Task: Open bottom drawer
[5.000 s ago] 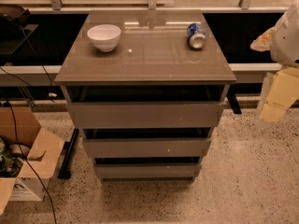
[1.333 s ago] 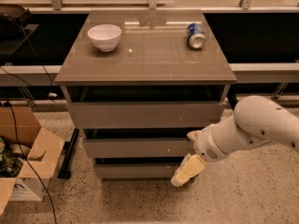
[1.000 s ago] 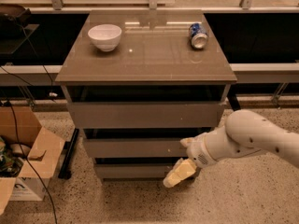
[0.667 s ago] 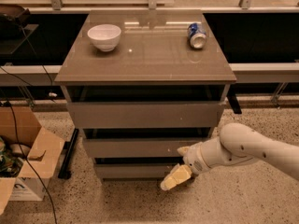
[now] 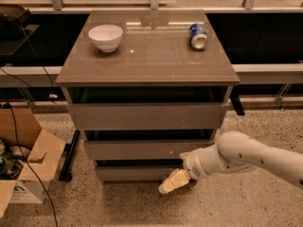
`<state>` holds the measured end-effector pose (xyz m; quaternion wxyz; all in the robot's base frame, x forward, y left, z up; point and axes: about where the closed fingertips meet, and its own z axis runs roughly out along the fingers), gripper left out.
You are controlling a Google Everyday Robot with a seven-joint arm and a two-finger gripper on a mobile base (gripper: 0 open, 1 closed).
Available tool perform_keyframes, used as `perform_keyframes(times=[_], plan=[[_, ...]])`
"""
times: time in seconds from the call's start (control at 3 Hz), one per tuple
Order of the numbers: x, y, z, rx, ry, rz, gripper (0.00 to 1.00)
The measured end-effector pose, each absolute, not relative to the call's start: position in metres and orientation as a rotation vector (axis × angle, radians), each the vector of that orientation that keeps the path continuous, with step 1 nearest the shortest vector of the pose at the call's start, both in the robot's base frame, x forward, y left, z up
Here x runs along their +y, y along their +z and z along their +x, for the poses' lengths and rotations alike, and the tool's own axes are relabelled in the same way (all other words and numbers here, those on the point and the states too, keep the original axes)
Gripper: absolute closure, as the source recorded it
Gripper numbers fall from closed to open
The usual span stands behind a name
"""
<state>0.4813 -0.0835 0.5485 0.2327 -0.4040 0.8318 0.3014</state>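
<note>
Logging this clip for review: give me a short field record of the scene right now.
cabinet: three-drawer unit, grey-brown
bottom drawer: plain front, no handle, dark gap above it
tool: low, at the bottom drawer's right end; contact unclear
on top: white bowl rear left; blue can on its side, rear right
floor, left: open cardboard box
</note>
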Motion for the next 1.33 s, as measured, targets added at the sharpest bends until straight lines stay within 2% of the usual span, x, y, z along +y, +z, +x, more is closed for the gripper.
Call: perform_keyframes(times=[0.67, 1.33], plan=[[-0.08, 0.448, 0.517, 2.37, 0.691, -0.93, 0.0], [-0.089, 0.372, 0.55, 2.45, 0.631, -0.81, 0.0]])
